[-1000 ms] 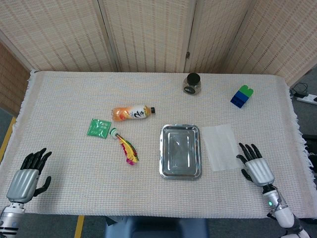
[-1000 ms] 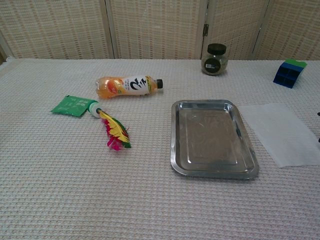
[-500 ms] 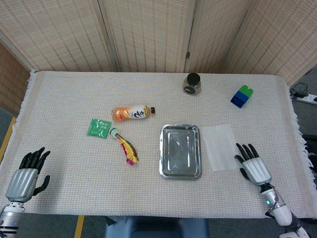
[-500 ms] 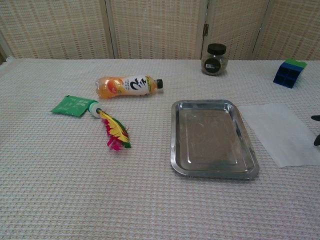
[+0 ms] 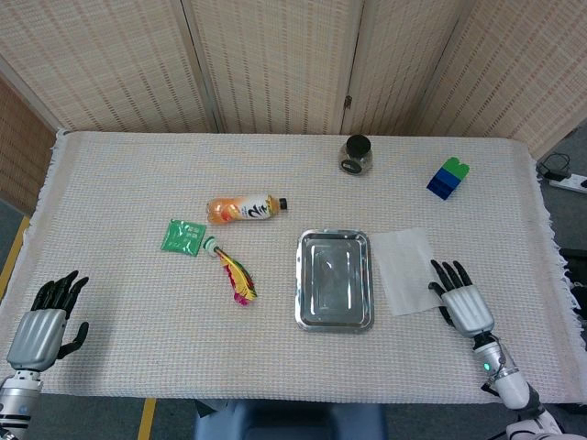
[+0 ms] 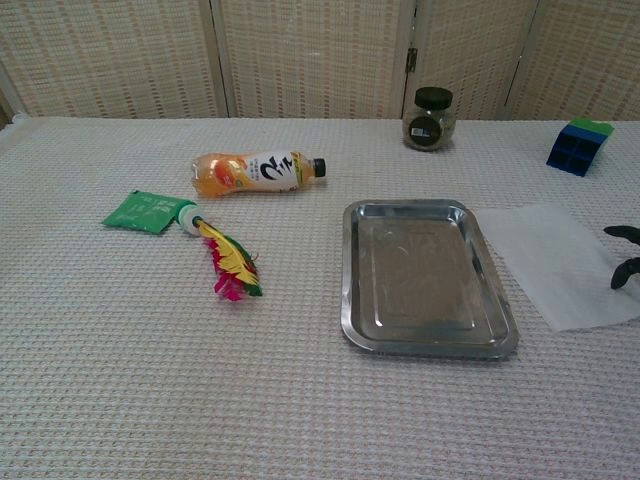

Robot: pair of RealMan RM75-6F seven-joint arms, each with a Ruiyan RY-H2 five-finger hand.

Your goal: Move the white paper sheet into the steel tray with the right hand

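A white paper sheet (image 5: 404, 269) (image 6: 560, 262) lies flat on the tablecloth just right of the steel tray (image 5: 335, 316) (image 6: 428, 345), which holds nothing. My right hand (image 5: 460, 301) is down on the table at the sheet's near right corner, open, its dark fingers spread and pointing away from me; in the chest view only its fingertips (image 6: 622, 234) show at the right edge over the sheet. My left hand (image 5: 41, 321) hovers open at the table's near left corner, far from everything.
An orange drink bottle (image 5: 246, 208) lies on its side left of the tray, with a green packet (image 5: 182, 236) and a feathered shuttlecock (image 5: 234, 270) below it. A dark-lidded jar (image 5: 355, 155) and a blue-green block (image 5: 448, 178) stand at the back right.
My right hand has crept left and forward toward the sheet's right edge; its fingertips now show over the sheet in the chest view. The left hand shifted slightly. The sheet has shifted slightly left; the tray has not moved.
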